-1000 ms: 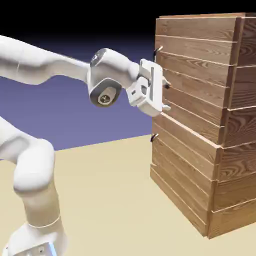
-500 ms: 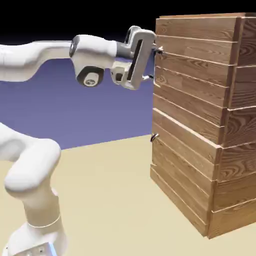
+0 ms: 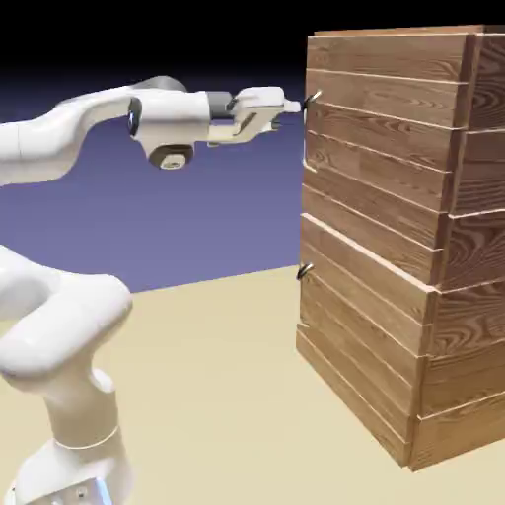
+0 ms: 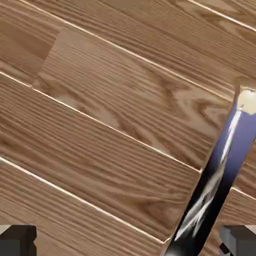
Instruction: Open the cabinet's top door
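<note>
a white robot arm holds its end effector (image 3: 288, 105) level, jaws spread wide and empty, just short of the slim silver handle (image 3: 313, 98) on the top door (image 3: 380, 168). the handle lies straight ahead, a shiny bar slanting between the fingertips (image 4: 17, 241). the cabinet (image 3: 395, 325) of brown wood-grain planks stands on the tan tabletop (image 3: 217, 395).

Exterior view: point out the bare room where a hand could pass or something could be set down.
Free: the wide tan tabletop between the white robot arm's base and the brown wood-plank cabinet. Crowded: the narrow gap between the open fingers and the small silver handle at the top door's edge.
</note>
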Robot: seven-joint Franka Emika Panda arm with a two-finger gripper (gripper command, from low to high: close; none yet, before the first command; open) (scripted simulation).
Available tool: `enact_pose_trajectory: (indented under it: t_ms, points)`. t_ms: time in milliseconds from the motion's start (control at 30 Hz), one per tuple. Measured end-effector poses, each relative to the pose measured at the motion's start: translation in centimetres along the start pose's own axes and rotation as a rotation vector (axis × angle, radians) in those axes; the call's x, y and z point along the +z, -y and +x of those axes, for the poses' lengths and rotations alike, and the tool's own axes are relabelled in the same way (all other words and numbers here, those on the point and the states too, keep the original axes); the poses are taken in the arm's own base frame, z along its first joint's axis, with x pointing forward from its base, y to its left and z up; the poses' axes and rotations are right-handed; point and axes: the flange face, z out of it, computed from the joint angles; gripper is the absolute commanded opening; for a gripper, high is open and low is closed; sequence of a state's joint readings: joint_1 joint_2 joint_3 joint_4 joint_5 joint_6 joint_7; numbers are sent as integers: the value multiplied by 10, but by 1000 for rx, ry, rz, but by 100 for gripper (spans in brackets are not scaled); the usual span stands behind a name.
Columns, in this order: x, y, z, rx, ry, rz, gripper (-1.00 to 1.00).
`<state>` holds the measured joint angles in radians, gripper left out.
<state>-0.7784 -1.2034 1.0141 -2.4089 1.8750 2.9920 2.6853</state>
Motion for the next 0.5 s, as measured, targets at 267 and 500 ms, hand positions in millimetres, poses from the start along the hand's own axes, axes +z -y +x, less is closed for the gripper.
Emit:
enact_pose_trajectory:
  t_ms: [267,500]
  points:
    - [34,-9,40,286,17,-19,0]
    - [58,-5,39,285,3,-35,-100]
